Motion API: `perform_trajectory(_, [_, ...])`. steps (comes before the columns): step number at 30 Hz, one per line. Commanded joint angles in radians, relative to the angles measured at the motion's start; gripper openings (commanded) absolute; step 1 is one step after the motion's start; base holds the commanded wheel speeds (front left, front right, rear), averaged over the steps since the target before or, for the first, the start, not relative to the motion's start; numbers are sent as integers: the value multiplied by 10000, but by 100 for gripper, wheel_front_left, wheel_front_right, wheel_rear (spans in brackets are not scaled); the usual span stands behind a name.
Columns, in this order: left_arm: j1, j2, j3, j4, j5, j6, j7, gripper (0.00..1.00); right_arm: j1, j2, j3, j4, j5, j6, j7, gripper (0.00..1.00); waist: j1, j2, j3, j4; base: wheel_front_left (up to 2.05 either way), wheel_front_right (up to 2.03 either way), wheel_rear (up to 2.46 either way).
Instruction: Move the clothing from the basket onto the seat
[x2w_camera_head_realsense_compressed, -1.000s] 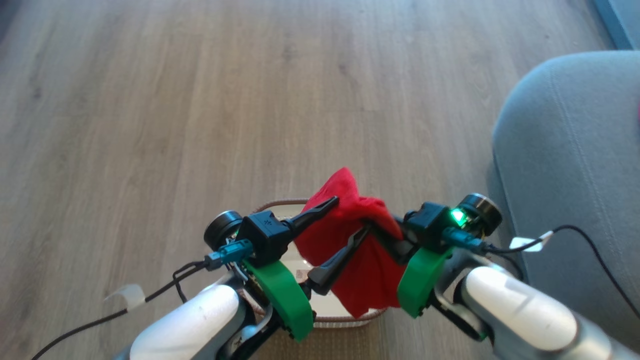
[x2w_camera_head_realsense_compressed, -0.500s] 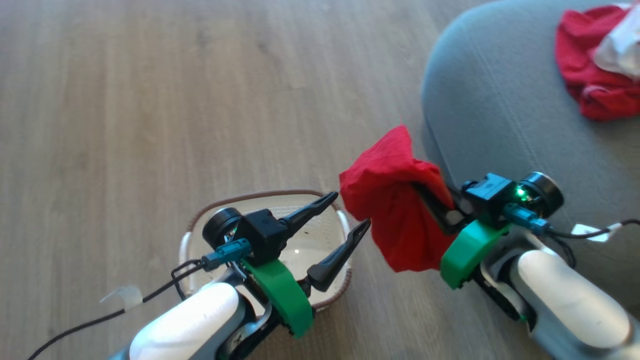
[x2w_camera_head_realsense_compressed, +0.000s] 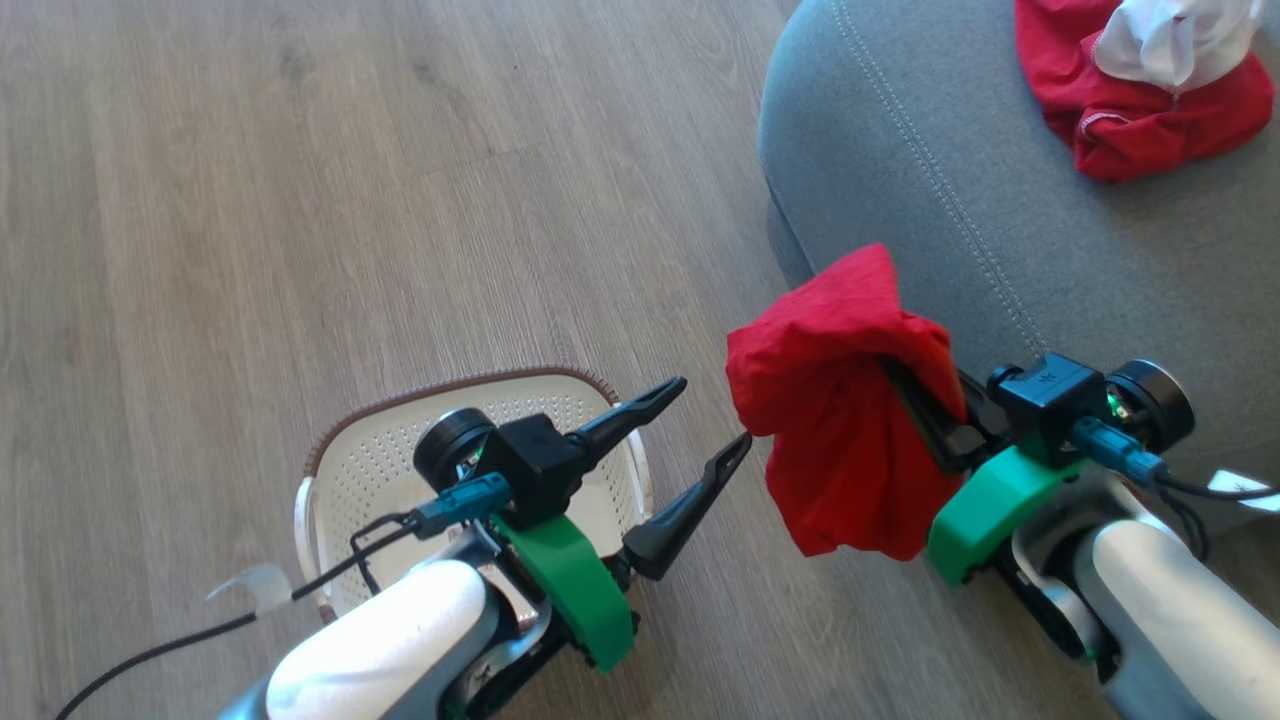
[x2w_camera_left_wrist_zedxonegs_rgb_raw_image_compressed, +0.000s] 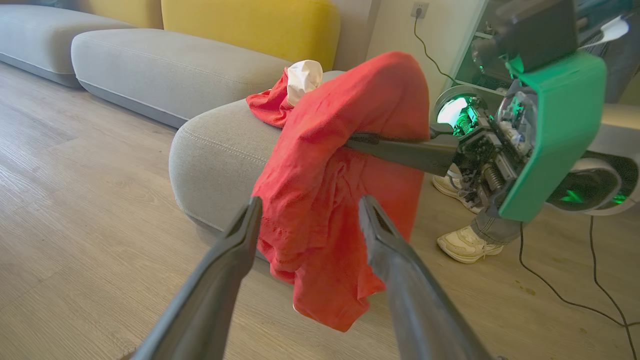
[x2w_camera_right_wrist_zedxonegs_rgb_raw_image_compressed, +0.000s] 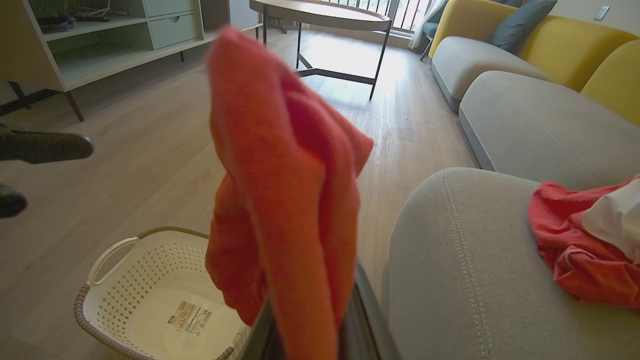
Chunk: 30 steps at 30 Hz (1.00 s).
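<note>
The plain red garment (x2w_camera_head_realsense_compressed: 840, 420) hangs off the floor from my right gripper (x2w_camera_head_realsense_compressed: 920, 410), which is shut on it, just short of the grey seat's (x2w_camera_head_realsense_compressed: 920, 200) rounded corner. The cloth covers the fingertips. The red and white garment (x2w_camera_head_realsense_compressed: 1140, 80) lies bunched on the seat. My left gripper (x2w_camera_head_realsense_compressed: 712, 412) stands open and holds nothing, beside the cream basket (x2w_camera_head_realsense_compressed: 380, 470) on the floor. In the right wrist view the basket (x2w_camera_right_wrist_zedxonegs_rgb_raw_image_compressed: 150, 280) holds no cloth and its label sticker (x2w_camera_right_wrist_zedxonegs_rgb_raw_image_compressed: 190, 315) shows. In the left wrist view the garment (x2w_camera_left_wrist_zedxonegs_rgb_raw_image_compressed: 325, 165) hangs beyond my open fingers (x2w_camera_left_wrist_zedxonegs_rgb_raw_image_compressed: 250, 225).
Wooden floor (x2w_camera_head_realsense_compressed: 300, 200) lies around the basket. A person's pale shoes (x2w_camera_left_wrist_zedxonegs_rgb_raw_image_compressed: 465, 245) stand near a cable (x2w_camera_left_wrist_zedxonegs_rgb_raw_image_compressed: 565, 295) behind my right arm. Further grey and yellow sofa sections (x2w_camera_right_wrist_zedxonegs_rgb_raw_image_compressed: 525, 115), a round table (x2w_camera_right_wrist_zedxonegs_rgb_raw_image_compressed: 320, 12) and a shelf unit (x2w_camera_right_wrist_zedxonegs_rgb_raw_image_compressed: 100, 45) stand farther off.
My right gripper has carried the plain red garment from over the basket toward the seat's corner. The head view has swung right, bringing in the seat and the other garment. The left gripper stays open.
</note>
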Motion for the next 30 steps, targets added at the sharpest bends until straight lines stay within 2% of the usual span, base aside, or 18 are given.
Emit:
perform_trajectory(1, [-584,101,363,-248,54,-40,-63,100,151,-13,-202,-443,-107,69,-7,0,-1,0,46,25,0,0,0])
perform_trajectory(9, [-687,166,424,-260,-38,-10,29,100,459,291,-1319,-599,-190,69,-154,0,-1,0,445,261,0,0,0])
perform_trajectory(15, [-1069,321,544,-440,1,-11,233,100,-95,948,-2441,-268,496,69,-307,0,-1,0,1628,551,0,0,0])
perform_trajectory(20, [-1522,511,735,-647,56,-35,394,100,-1540,1300,-3552,269,1139,69,-379,0,-1,0,3165,910,0,0,0])
perform_trajectory(24, [-1870,650,882,-762,100,-97,444,100,-3088,1281,-4496,789,1494,69,-172,0,-1,0,4262,1269,0,0,0])
perform_trajectory(30, [-2079,826,1129,-799,90,-72,313,100,-5684,737,-6710,1726,1668,69,475,0,-1,0,5250,1757,0,0,0])
